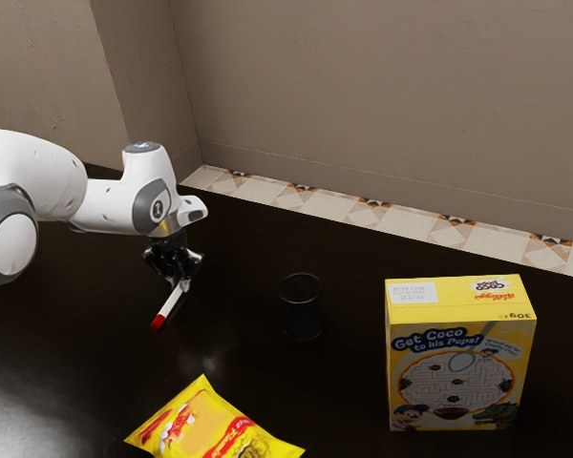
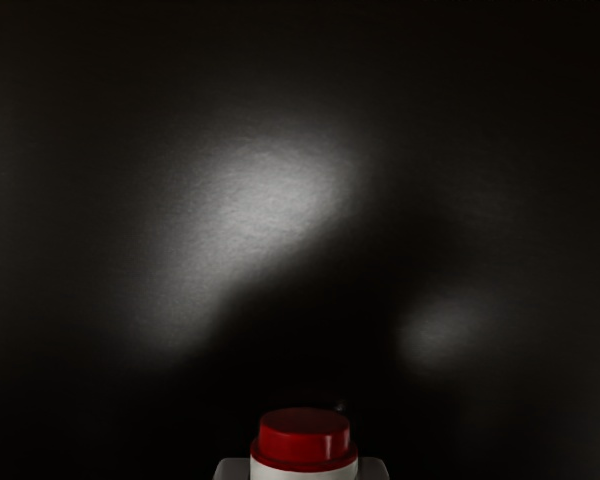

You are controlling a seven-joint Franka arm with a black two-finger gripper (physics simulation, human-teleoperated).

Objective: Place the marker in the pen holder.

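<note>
The gripper (image 1: 183, 275) clasped the marker (image 1: 175, 301) between narrowly parted fingers; probably light, stiff and smooth, it suited mid-barrel grasping.

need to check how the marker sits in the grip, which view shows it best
The exterior view: it shows the marker slanting down from the gripper, white body and red cap both in sight. The wrist view shows the cap close up, with a little white beside it.

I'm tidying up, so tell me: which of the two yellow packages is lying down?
The bag, flat on the table; the cereal box stands upright.
</note>
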